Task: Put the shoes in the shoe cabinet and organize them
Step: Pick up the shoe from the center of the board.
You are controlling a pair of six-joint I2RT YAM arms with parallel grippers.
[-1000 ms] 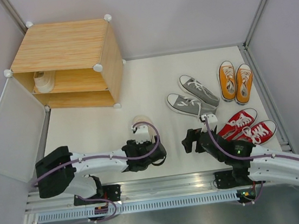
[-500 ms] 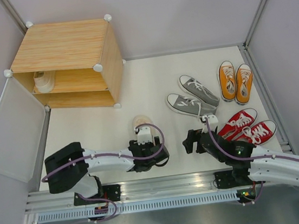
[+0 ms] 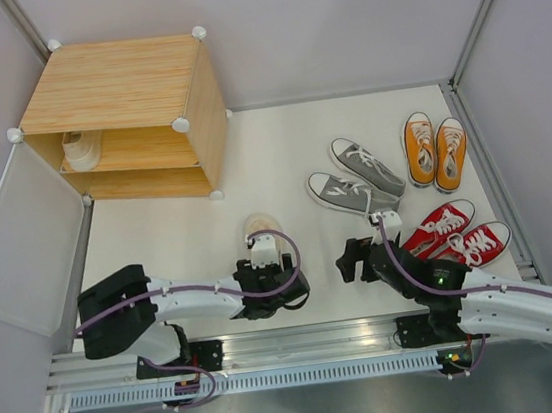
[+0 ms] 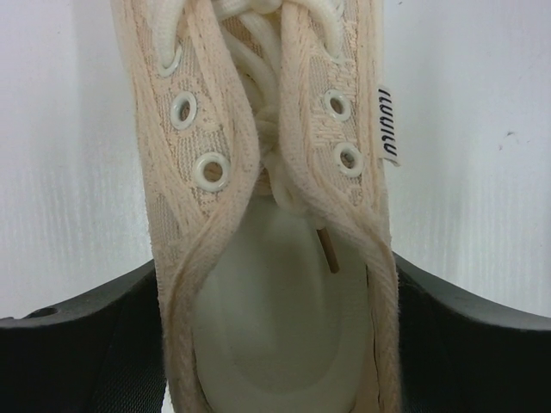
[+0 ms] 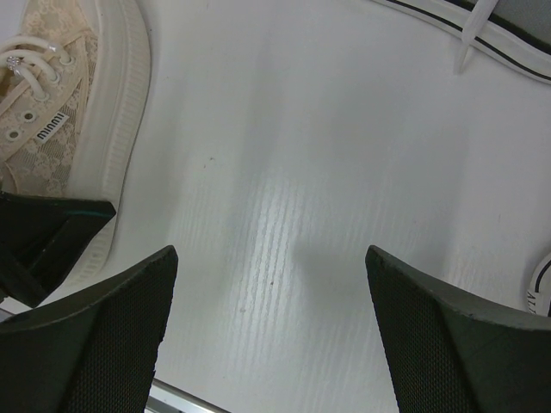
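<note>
White table (image 3: 279, 146): it carries all your work; the grey canvas pair (image 3: 354, 182), orange canvas pair (image 3: 436, 152) and red canvas pair (image 3: 458, 233) lie towards its right edge.
Light-wood shoe cabinet (image 3: 120, 85): far-left corner, white door panel (image 3: 19, 248) swung open; one shelved cream sneaker (image 3: 82, 148) sits on the middle shelf.
Left gripper (image 3: 265, 256): over the last second its jaws narrowed from full width. They now straddle the heel, fingers (image 4: 95, 344) against both sides. You cannot tell yet whether that grip is firm.
Right gripper (image 3: 355, 255): jaws spread wide, holding nothing, over bare table.
Cream lace-up canvas sneaker (image 3: 261, 226): near edge, left of centre, probably next for the shelf.
</note>
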